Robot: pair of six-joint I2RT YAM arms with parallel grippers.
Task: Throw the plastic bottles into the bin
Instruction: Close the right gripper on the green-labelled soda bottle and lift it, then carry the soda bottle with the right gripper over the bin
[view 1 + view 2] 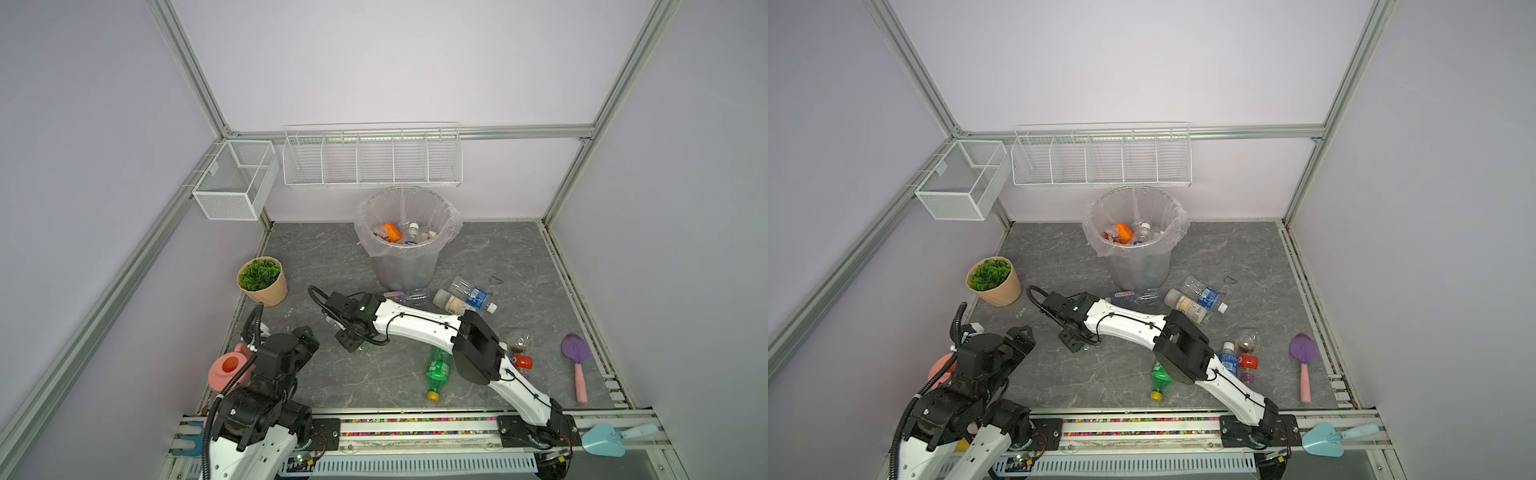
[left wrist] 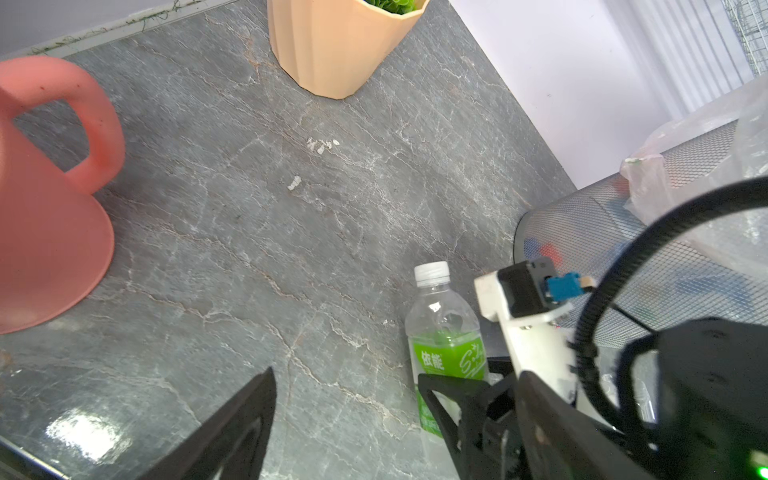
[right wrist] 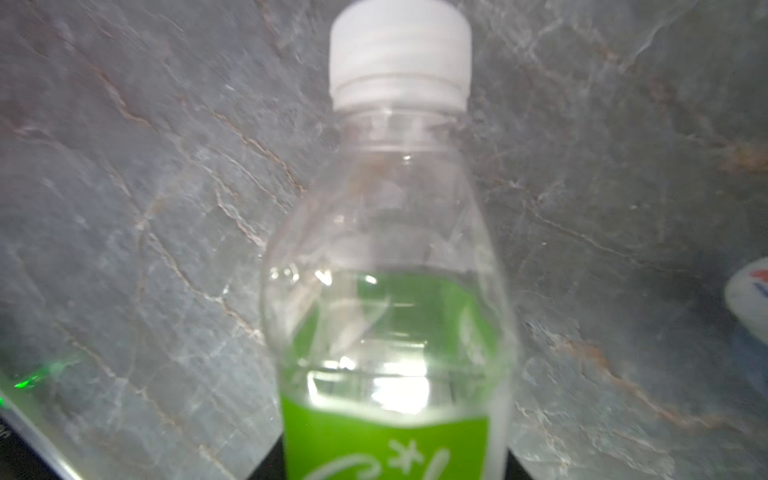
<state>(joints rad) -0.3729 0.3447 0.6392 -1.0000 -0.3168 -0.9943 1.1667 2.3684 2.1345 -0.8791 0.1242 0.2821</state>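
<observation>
My right gripper (image 1: 353,338) reaches across to the left of the middle and is shut on a clear plastic bottle (image 3: 390,291) with a green label and a white cap. The left wrist view shows this bottle (image 2: 444,332) low over the floor. My left gripper (image 2: 349,399) stands open and empty just beside it, near the pink watering can. The grey bin (image 1: 405,266) with its clear bag stands at the back, with several bottles (image 1: 392,232) inside. More bottles lie on the floor: a green one (image 1: 438,372), a blue-labelled one (image 1: 473,295), a clear one (image 1: 409,296) at the bin's foot.
A tan pot with a green plant (image 1: 264,280) stands at the left, and the pink watering can (image 1: 226,368) sits by my left arm. A purple trowel (image 1: 575,353) lies at the right and a light blue one (image 1: 606,438) on the front rail. White wire baskets (image 1: 372,158) hang on the back wall.
</observation>
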